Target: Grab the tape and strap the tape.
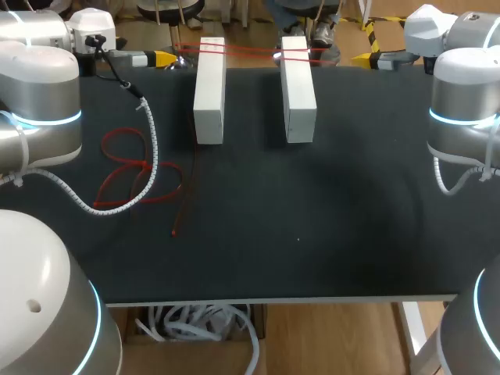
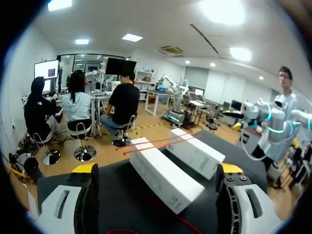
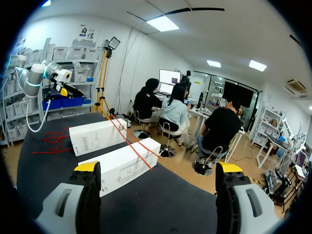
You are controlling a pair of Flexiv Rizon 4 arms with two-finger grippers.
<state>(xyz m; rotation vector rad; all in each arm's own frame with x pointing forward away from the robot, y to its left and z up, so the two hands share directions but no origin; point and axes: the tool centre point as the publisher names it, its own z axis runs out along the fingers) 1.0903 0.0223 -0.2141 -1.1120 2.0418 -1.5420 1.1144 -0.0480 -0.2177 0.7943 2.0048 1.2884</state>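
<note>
Thin red tape (image 2: 156, 140) taut across far ends of two white oblong boxes (image 2: 165, 178), ahead of left gripper (image 2: 157, 168). Slack loops (image 1: 143, 163) on matte black bench (image 1: 351, 195). Left gripper, right gripper (image 3: 158, 167) both wide, empty.

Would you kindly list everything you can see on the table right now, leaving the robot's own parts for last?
table: one, black top, under everything.
boxes: two, white, lying parallel and apart at the far middle.
stretched tape: two strands, red, across the boxes' far ends.
loose tape: one tangle, red, looped on the table's left side.
left gripper: one, yellow tips, open, at the far left edge.
right gripper: one, yellow tips, open, at the far right edge.
</note>
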